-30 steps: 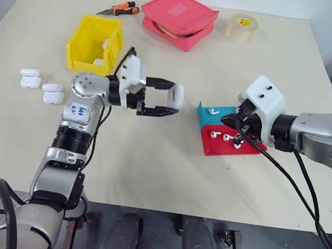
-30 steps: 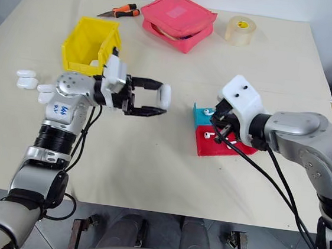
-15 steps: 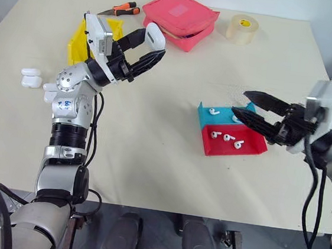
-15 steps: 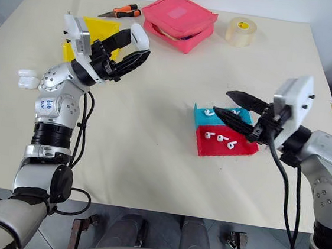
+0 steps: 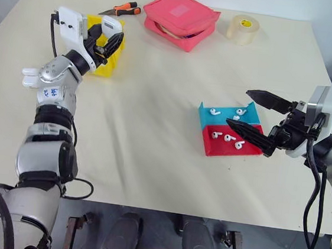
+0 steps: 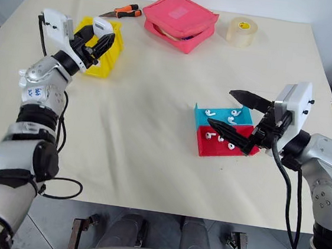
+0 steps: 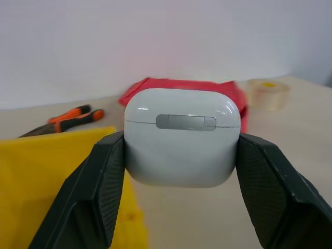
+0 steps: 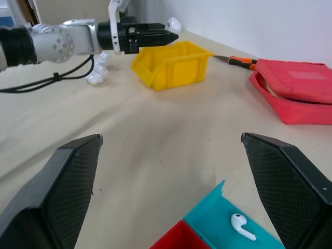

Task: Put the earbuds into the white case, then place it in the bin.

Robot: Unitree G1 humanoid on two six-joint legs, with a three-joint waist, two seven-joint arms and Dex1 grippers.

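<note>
- small glossy white rounded earbud case: lid shut, clamped between the two black fingers of the left gripper, raised over the bright yellow plastic storage bin; not resting in it.
- bright yellow plastic storage bin: on the cream table, far left part, partly hidden behind the left gripper.
- right gripper: jaws spread wide, grasping nothing, hovering just beside the right edge of the shallow blue and red tray, fingers pointing across the table toward the bin.
- shallow blue and red tray: right of the table's centre; blue half farther from the robot, red half nearer.
- tiny white stemmed plastic earbuds: loose in the tray, some in the blue half, some in the red half.
- further white case: on the table at the left edge, near the left forearm, partly hidden by it.
- pink zip fabric pouch: far edge, middle.
- orange-and-black-handled pliers: far edge, between the bin and the pouch.
- roll of pale tape: far edge, to the right of the pouch.
</note>
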